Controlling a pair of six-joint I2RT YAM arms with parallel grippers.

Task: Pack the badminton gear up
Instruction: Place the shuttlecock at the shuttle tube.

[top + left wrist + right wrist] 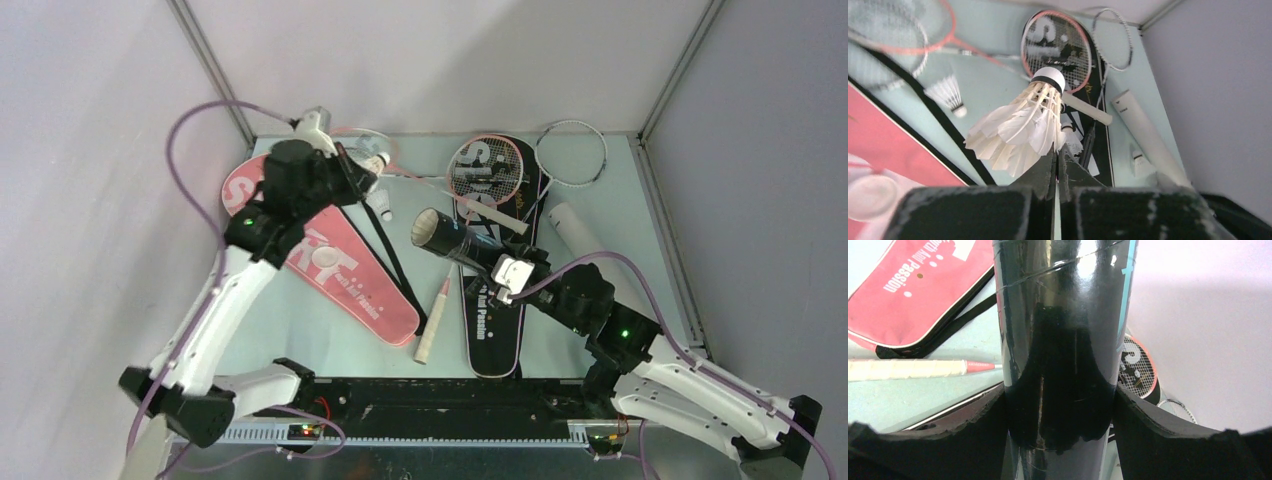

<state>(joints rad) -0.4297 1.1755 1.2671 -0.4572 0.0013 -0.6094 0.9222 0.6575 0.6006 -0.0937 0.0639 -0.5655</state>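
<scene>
My left gripper is shut on the feathers of a white shuttlecock, held above the table's far left, cork end pointing away. My right gripper is shut on a black shuttle tube, lifted over the black cover, its open end facing left. A loose shuttlecock lies on the table. A pink-framed racket head rests on the black cover. The pink cover lies at left.
A white racket head and a white tube lie at the back right, a shuttlecock beside the tube. A racket's white handle lies between the covers. Walls close in the table.
</scene>
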